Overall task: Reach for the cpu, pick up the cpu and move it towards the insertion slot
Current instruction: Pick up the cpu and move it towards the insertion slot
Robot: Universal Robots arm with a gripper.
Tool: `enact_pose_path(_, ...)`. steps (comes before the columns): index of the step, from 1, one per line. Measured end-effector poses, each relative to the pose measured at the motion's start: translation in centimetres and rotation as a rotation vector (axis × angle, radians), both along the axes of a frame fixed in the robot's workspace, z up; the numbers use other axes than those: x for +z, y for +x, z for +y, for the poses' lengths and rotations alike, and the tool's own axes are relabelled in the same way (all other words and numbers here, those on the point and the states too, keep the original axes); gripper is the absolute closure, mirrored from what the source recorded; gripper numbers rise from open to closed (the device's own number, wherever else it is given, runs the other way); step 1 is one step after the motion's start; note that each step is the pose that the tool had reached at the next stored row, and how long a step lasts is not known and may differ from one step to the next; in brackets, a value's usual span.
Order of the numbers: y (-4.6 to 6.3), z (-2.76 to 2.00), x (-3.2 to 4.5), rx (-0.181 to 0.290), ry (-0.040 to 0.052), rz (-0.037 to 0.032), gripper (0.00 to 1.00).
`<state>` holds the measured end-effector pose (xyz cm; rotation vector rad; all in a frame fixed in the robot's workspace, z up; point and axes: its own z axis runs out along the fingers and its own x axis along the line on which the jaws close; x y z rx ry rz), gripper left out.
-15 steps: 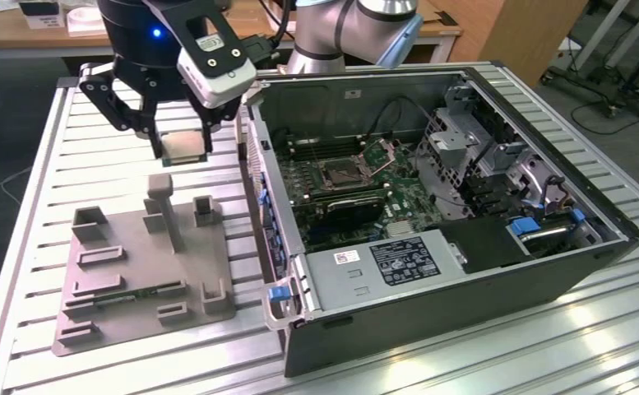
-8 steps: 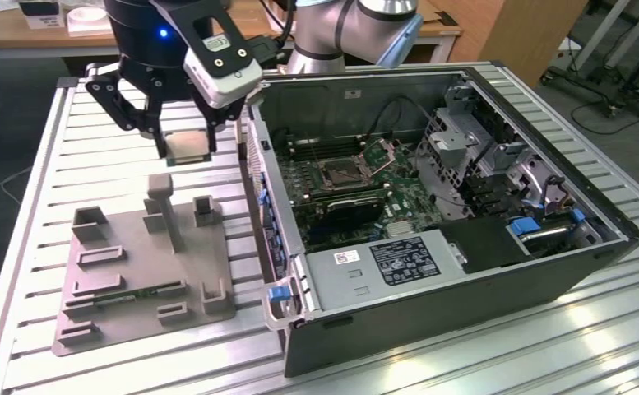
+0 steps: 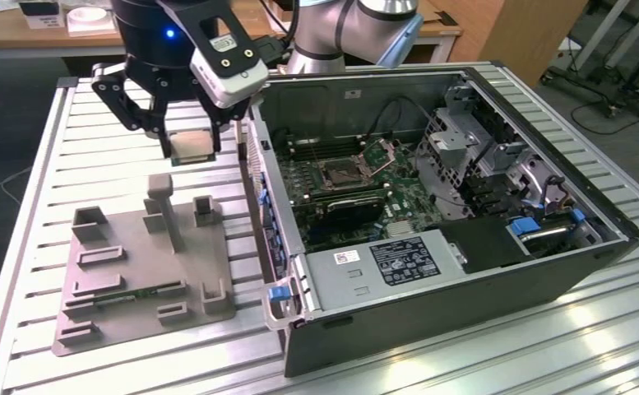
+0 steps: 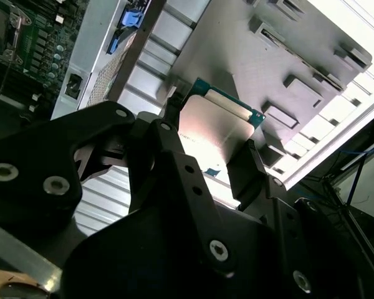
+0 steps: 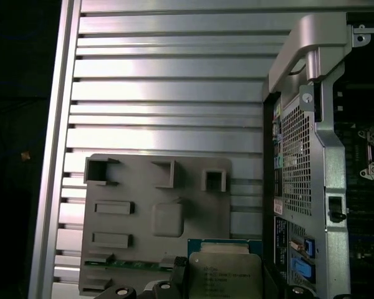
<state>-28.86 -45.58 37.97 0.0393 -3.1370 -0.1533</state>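
While the grey fixture plate (image 3: pixel 122 284) lies at the lower left of the exterior view, the gripper (image 3: pixel 196 148) hangs at the upper left, its 2 fingers clamped on the cpu (image 3: pixel 195 144) above the slatted table (image 3: pixel 89 148). Further right, the insertion slot (image 3: pixel 341 171) sits inside the open computer case (image 3: pixel 407 317), well apart from the cpu.

A: Flat square silvery cpu (image 3: pixel 192 146) – metal top, dull satin, green rim. Grey fixture plate (image 3: pixel 127 255)?
B: Matt plastic, smooth. Ribbed silver table (image 3: pixel 78 164) is bare metal, glary. Square insertion slot (image 3: pixel 339 171) frame: shiny metal.
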Motion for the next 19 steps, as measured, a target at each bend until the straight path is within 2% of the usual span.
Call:
enact_pose_path(10, 0.6, 0.0, -0.05, 0.0, 0.0002, 0.0001, 0.45)
enact_pose_path(19, 1.6, 0.0, -0.12, 0.0, 0.0006, 0.0, 0.45)
